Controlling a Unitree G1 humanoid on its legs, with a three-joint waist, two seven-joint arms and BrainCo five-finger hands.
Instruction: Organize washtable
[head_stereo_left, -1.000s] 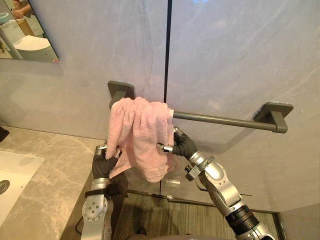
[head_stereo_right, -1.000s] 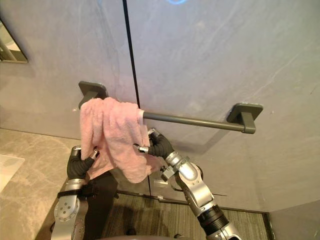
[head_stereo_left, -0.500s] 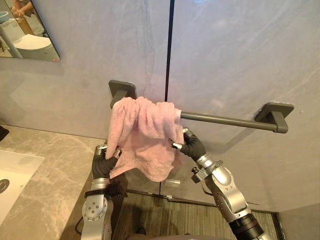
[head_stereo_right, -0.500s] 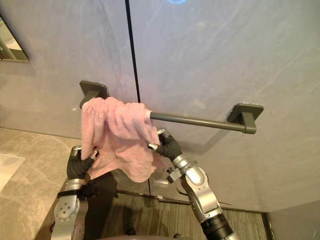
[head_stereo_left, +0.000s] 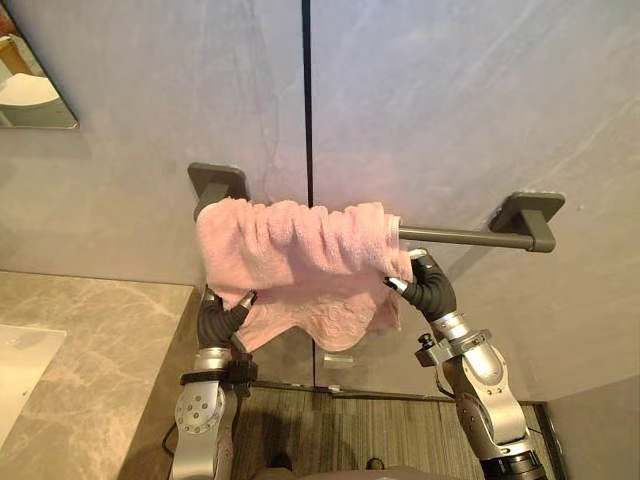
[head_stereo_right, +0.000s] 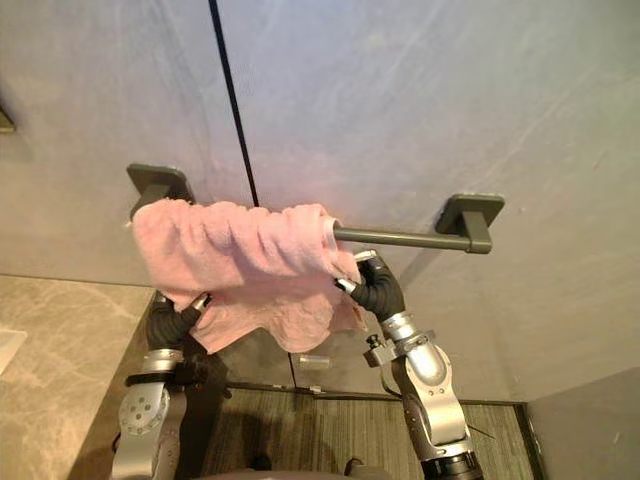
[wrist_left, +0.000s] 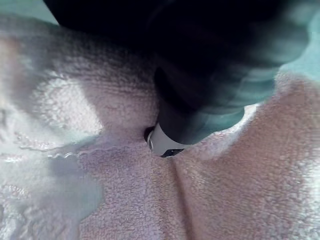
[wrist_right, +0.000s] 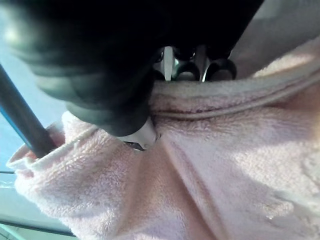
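At the far left a mirror (head_stereo_left: 28, 78) hangs above the marble counter (head_stereo_left: 95, 335), where the edge of a white basin (head_stereo_left: 18, 372) shows. Next to the counter the left hand (head_stereo_left: 222, 318) reaches up with the arm nearly vertical and pinches the lower left corner of the pink towel (head_stereo_left: 300, 255). The towel is spread along the left part of the grey towel bar (head_stereo_left: 455, 236). The right hand (head_stereo_left: 430, 292), raised just under the bar, has its fingers and thumb closed on the towel's right edge. Behind is a grey wall (head_stereo_left: 460, 100) with a dark vertical seam, and below it a striped floor (head_stereo_left: 340, 432).
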